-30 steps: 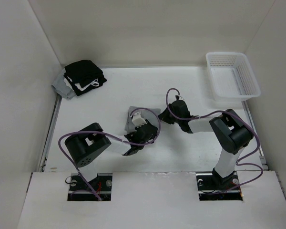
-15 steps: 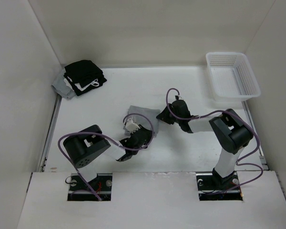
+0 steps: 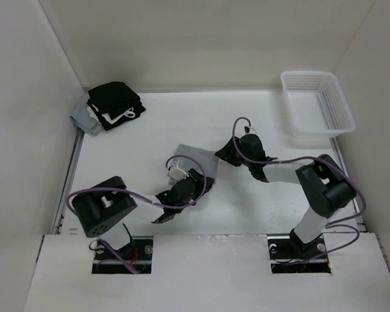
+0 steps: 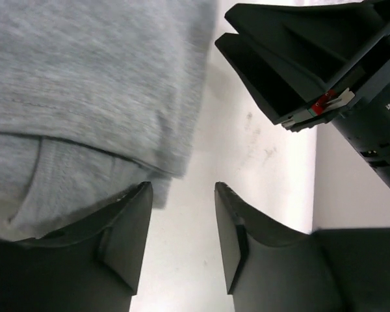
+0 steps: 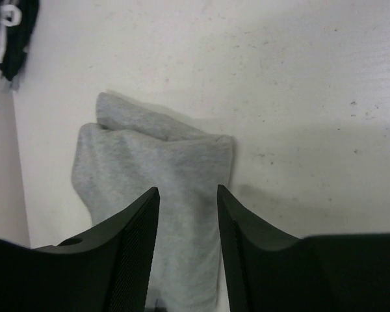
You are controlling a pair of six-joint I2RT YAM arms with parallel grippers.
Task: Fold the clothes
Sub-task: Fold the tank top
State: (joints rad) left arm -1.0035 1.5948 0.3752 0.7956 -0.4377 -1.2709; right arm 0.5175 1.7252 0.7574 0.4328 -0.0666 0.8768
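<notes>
The clothes are one mid-grey knit garment lying folded in a small bundle on the white table, between the two arms. In the left wrist view the clothes fill the upper left, their folded edge just past my left finger. My left gripper is open over bare table with nothing between its fingers; in the top view the left gripper sits at the bundle's near right side. My right gripper is open, hovering above the clothes, gripping nothing. From above, the right gripper is at the bundle's right edge.
A pile of black garments with a white mark and a pale grey one lies at the back left corner. A white plastic basket stands at the back right. White walls enclose the table. The right gripper's black body is close ahead of my left gripper.
Both grippers have opened and let the grey garment go. The left arm has drawn back toward the near edge; the right gripper has shifted slightly back. The garment lies folded.
</notes>
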